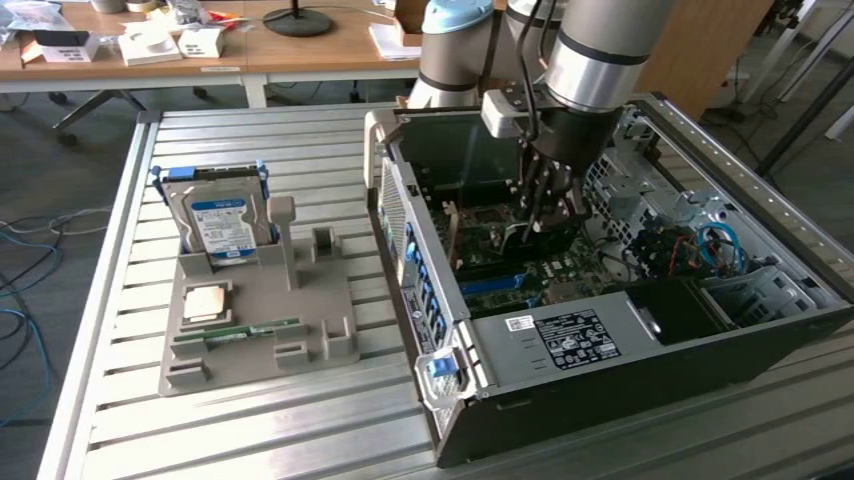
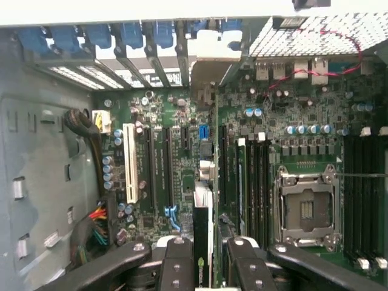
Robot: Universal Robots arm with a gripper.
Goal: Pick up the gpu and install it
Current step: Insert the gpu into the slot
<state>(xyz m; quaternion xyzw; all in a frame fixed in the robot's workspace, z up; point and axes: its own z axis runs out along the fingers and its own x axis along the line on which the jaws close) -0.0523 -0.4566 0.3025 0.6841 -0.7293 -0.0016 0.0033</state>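
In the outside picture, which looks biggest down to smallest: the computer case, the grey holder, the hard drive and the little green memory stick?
1. computer case
2. grey holder
3. hard drive
4. memory stick
They all look clearly different in size, so the order is easy to tell.

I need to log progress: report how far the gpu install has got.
Done: the gpu is off the grey holder, where the hard drive and memory stick sit. In hand: the gripper grips it edge-on over the motherboard inside the case. Left: seating; I cannot tell whether it is in a slot.
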